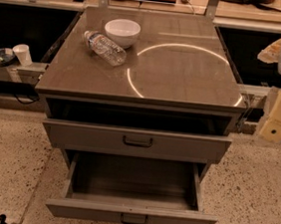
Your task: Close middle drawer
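The middle drawer (130, 214) is pulled far out at the bottom of the grey-brown cabinet. Its deep wide tray (133, 181) is empty, and its shallow front panel carries a small dark centre pull (134, 219). Above it, the taller-fronted drawer (136, 141) with the wider dark handle stands slightly out. The lowest drawer is hidden. My gripper (280, 112) is the cream part at the right edge, beside the cabinet's top right corner. It is well above and to the right of the middle drawer and touches nothing.
On the cabinet top (184, 73) stand a white bowl (122, 31) and a clear plastic bottle (104, 47) lying on its side. A paper cup (22, 53) sits on a ledge at the left. Speckled floor (252, 196) lies on both sides.
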`<action>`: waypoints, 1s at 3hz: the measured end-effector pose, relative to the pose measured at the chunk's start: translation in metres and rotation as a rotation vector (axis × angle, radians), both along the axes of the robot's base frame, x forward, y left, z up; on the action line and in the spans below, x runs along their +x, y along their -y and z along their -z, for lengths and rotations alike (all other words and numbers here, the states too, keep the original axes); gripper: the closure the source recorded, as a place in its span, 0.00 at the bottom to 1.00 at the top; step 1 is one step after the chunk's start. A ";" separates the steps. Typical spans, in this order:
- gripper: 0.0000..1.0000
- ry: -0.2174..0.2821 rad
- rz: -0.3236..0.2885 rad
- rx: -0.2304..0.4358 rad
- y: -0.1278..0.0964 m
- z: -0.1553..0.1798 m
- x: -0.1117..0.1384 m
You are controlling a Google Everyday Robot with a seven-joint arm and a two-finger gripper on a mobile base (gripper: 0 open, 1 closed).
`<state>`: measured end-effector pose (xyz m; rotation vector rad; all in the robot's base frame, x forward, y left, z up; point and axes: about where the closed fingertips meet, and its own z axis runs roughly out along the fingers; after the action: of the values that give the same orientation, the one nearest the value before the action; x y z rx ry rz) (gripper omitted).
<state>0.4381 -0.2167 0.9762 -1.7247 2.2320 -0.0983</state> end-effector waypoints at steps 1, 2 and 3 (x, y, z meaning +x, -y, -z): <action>0.00 0.000 0.000 0.000 0.000 0.000 0.000; 0.00 -0.005 -0.006 0.052 0.002 0.008 0.001; 0.00 -0.050 -0.019 0.222 0.013 0.071 0.006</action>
<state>0.4442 -0.2297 0.9050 -1.6451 2.1672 0.1915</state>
